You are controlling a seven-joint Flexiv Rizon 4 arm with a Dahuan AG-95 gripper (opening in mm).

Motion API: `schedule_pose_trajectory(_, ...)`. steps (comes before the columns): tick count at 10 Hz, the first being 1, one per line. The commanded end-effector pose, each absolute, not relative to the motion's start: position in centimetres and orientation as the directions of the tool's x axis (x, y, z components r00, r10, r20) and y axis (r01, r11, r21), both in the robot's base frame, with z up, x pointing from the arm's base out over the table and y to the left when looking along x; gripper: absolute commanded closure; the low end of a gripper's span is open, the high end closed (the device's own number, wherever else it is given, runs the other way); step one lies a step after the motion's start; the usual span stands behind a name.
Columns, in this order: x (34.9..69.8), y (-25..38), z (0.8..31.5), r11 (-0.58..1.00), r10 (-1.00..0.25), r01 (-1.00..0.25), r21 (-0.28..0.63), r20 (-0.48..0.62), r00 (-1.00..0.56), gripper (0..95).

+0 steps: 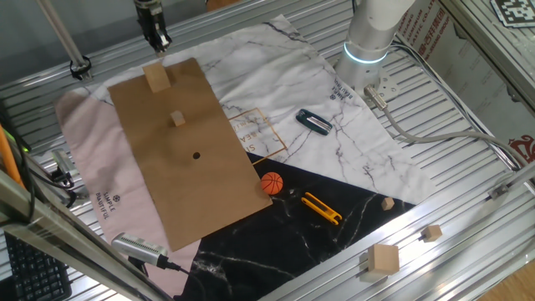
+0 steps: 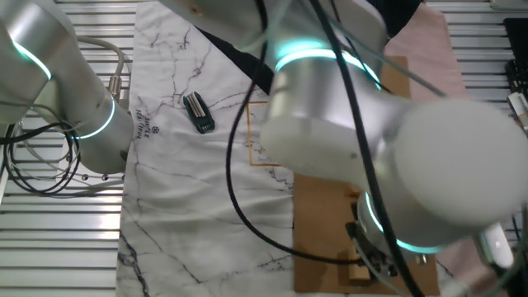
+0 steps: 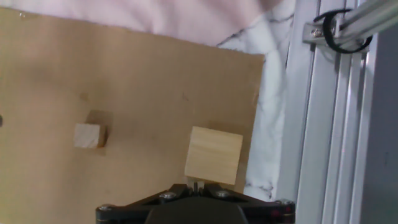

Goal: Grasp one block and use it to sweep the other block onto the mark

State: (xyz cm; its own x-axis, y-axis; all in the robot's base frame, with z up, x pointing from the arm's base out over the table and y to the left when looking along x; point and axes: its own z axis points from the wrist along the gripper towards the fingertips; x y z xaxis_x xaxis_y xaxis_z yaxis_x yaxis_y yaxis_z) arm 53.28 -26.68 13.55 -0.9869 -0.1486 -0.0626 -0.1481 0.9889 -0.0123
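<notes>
The larger tan block [image 1: 155, 78] lies near the far end of the brown cardboard sheet [image 1: 167, 184]. The tiny tan cube [image 1: 177, 118] sits a little nearer on the sheet. The black dot mark [image 1: 196, 155] lies nearer still, toward the sheet's middle. My gripper [image 1: 156, 38] hangs above and just behind the larger block, fingers together and empty. In the hand view the larger block [image 3: 213, 155] lies just ahead of my gripper [image 3: 196, 185], with the tiny cube [image 3: 87, 135] to its left. The other fixed view is mostly filled by the arm.
An orange ball [image 1: 272, 183], a yellow knife [image 1: 322, 208] and a black clip [image 1: 313, 121] lie right of the sheet. Spare wooden blocks [image 1: 384, 259] rest on the slatted table at the front right. The arm's base [image 1: 368, 42] stands at the back. An aluminium rail [image 3: 323, 124] runs beside the larger block.
</notes>
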Motion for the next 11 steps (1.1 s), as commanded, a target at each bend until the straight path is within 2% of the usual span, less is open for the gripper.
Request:
schedule_pose_trajectory(1, 53.3, -27.9, 12.7, 0.988, -0.156, -0.155, -0.019, -0.088, -0.984, 95.0)
schedule_pose_trajectory(11, 55.3, -29.9, 9.8, 0.979, -0.203, -0.203, -0.005, -0.092, -0.975, 95.0)
